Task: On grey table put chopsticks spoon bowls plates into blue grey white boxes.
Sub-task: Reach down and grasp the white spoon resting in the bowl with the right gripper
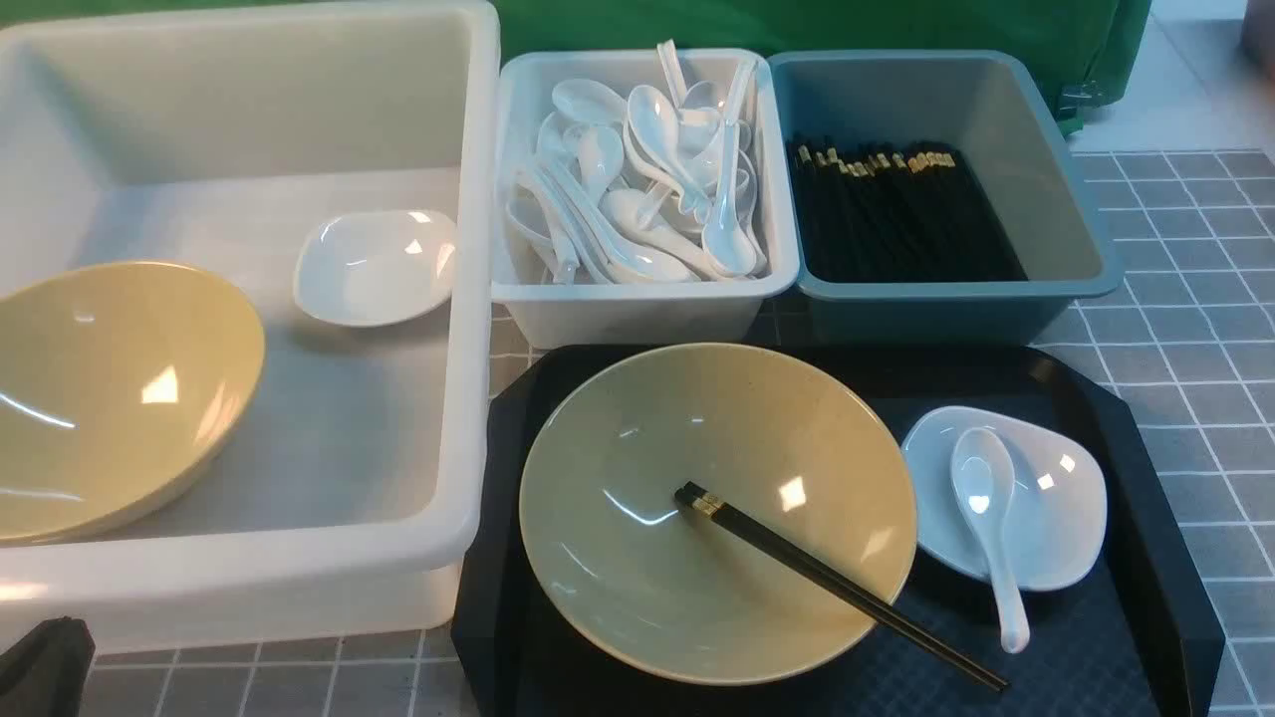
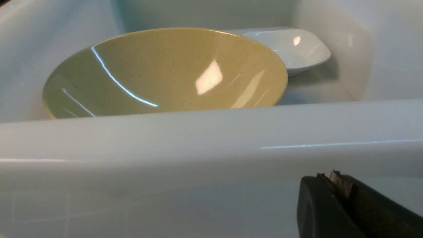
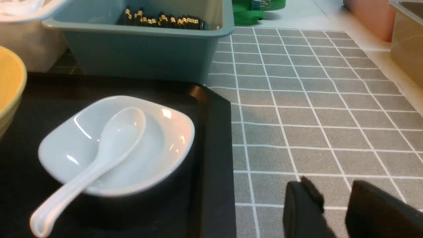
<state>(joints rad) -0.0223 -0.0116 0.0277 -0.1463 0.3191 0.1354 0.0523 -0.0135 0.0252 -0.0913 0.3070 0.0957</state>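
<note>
Chopsticks (image 1: 842, 588), seen from the front, lie in the beige bowl (image 1: 647, 578) on a black tray (image 1: 1096, 647), the spoon (image 1: 981, 483) in a white plate (image 1: 1066, 508) beside it. At the left wrist, the left gripper (image 2: 333, 177) is closed and empty, outside the large white box (image 2: 211, 138). At the right wrist, the right gripper (image 3: 333, 195) stands parted, empty, above the grey table (image 3: 314, 115).

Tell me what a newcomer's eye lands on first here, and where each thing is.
The big beige bowl on the black tray, with black chopsticks lying slantwise over its near rim. Next, a second beige bowl tilted inside the large white box at the left, and the small white box behind the tray, heaped with spoons.
</note>
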